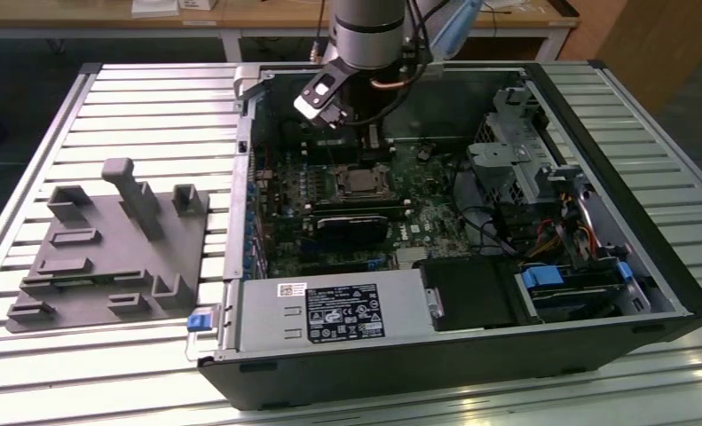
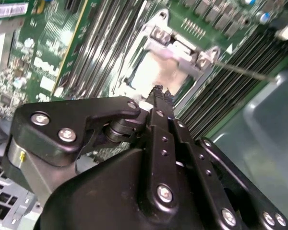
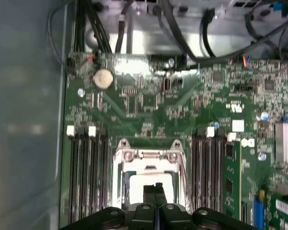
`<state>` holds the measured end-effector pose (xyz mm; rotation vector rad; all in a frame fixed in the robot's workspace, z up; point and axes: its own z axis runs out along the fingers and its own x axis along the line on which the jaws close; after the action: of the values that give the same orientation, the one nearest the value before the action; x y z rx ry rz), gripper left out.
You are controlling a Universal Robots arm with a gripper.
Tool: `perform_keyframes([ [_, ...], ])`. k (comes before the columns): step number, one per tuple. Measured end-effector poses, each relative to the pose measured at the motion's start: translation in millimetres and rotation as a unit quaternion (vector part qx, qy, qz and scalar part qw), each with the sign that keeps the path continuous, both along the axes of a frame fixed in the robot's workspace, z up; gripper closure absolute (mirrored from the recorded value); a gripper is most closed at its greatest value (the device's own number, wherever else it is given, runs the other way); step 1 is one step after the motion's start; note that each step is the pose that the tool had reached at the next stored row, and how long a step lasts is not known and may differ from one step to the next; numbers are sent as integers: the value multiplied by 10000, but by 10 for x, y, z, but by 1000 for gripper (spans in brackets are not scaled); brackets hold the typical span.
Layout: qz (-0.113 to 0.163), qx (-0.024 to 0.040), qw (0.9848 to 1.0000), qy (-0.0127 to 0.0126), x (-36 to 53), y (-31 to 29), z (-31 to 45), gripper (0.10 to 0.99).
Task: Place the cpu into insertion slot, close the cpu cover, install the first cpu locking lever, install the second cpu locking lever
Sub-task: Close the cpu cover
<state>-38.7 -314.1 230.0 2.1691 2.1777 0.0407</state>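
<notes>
Pincer [image 3: 158,187] clenched, tips over the cpu [image 3: 136,188]. It lies flat, silvery face up, inside the insertion slot [image 3: 124,181], framed by the cpu cover [image 3: 149,154]. Markings illegible.

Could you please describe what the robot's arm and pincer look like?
The arm is a silvery-grey cylinder. The pincer is matte black, built from angular link bars studded with silver screw heads, and tapers to two narrow black fingers.

The cpu [image 3: 136,187] seated, cpu cover [image 3: 149,155] down
Silvery chip lay flat in the black-rimmed insertion slot [image 3: 124,189], the metal frame flat around it.
</notes>
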Motion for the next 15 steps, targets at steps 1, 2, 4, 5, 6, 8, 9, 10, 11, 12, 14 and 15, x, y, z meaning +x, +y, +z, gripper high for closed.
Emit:
perform_keyframes([
  [1, 0, 0, 10000, -2, -25, 0, -11, 980],
  [2, 0, 0, 10000, -2, -46, 0, -23, 980],
  [4, 0, 0, 10000, -3, -75, 0, -49, 980],
  [5, 0, 0, 10000, -3, -85, 0, -63, 980],
  [6, 0, 0, 10000, -3, -94, 0, -75, 980],
  [8, 0, 0, 10000, -2, -108, 0, -100, 980],
  [9, 0, 0, 10000, -2, -113, 0, -111, 980],
  [10, 0, 0, 10000, -3, -117, 0, -121, 980],
  [11, 0, 0, 10000, -3, -120, 0, -129, 980],
  [12, 0, 0, 10000, -3, -122, 0, -135, 980],
  [14, 1, -1, 10000, -2, -124, -1, -139, 980],
  [15, 1, -1, 10000, -2, -124, -1, -139, 980],
])
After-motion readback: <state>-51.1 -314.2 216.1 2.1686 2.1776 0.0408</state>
